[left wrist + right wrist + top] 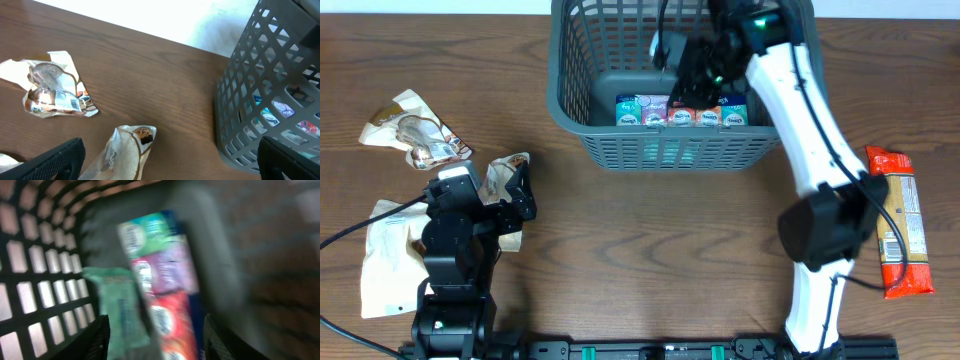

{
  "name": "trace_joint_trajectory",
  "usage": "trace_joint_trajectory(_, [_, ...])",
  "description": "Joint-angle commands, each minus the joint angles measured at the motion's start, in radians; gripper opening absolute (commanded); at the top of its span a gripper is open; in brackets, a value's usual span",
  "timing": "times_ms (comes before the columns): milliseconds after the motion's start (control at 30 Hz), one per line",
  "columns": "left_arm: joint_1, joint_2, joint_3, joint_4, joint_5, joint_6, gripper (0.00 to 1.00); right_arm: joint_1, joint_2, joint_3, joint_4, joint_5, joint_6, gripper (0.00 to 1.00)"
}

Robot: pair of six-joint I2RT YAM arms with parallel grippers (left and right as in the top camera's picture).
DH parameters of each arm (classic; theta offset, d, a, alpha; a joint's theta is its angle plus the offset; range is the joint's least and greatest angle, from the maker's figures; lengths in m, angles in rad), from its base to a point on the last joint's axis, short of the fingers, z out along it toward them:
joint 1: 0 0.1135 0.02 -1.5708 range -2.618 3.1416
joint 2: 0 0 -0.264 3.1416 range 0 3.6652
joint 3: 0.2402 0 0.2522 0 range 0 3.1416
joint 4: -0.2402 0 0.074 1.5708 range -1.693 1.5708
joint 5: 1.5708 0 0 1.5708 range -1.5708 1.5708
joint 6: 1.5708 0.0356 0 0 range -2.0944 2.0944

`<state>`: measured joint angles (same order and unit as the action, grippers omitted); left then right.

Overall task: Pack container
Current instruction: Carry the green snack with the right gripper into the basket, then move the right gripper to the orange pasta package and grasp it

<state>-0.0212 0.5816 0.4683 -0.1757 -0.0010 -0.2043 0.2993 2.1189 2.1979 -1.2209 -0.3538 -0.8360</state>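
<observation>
While our left pincer [170, 162] hovers spread above a packet [131, 145] on the tabletop [650, 250], ready, we think, to grab it, our right pincer [160, 340], jaws parted, hangs inside the container [650, 152] at the far edge, seemingly dropping a green packet [117, 310].

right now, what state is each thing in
container: upright, partly packed
multicolour snack pack: lying inside container, against its near wall
red packet: flat on table, unpacked
crumpled packet: on table, unpacked
left gripper: open, above a pale packet
right gripper: jaws apart inside container, nothing clearly held
</observation>
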Motion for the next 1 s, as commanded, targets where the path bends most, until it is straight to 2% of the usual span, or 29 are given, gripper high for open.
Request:
trace_joint_trajectory(0, [0.005, -0.002, 0.022, 0.000, -0.007, 0.018, 0.99, -0.053, -0.177, 0.068, 0.022, 0.209, 0.193, 0.46])
trace_joint_trajectory(133, [0.005, -0.002, 0.022, 0.000, -0.007, 0.019, 0.99, -0.168, -0.303, 0.099, 0.021, 0.374, 0.349, 0.58])
trace_joint_trajectory(233, [0.005, -0.002, 0.022, 0.000, -0.007, 0.018, 0.99, -0.315, -0.391, 0.099, -0.032, 0.388, 0.472, 0.66])
trace_joint_trajectory(367, [0.005, -0.002, 0.022, 0.000, -0.007, 0.019, 0.99, -0.511, -0.459, 0.099, -0.180, 0.387, 0.601, 0.65])
trace_joint_trajectory(467, [0.005, -0.002, 0.022, 0.000, -0.007, 0.019, 0.98, -0.616, -0.480, 0.099, -0.292, 0.386, 0.627, 0.62])
trace_joint_trajectory(633, [0.005, -0.002, 0.022, 0.000, -0.008, 0.019, 0.99, -0.694, -0.498, 0.097, -0.401, 0.352, 0.658, 0.62])
trace_joint_trajectory(767, [0.005, -0.002, 0.022, 0.000, -0.007, 0.019, 0.99, -0.702, -0.509, 0.080, -0.478, 0.283, 0.678, 0.62])
trace_joint_trajectory(967, [0.005, -0.002, 0.022, 0.000, -0.007, 0.019, 0.99, -0.697, -0.686, -0.220, -0.474, 0.270, 0.691, 0.64])
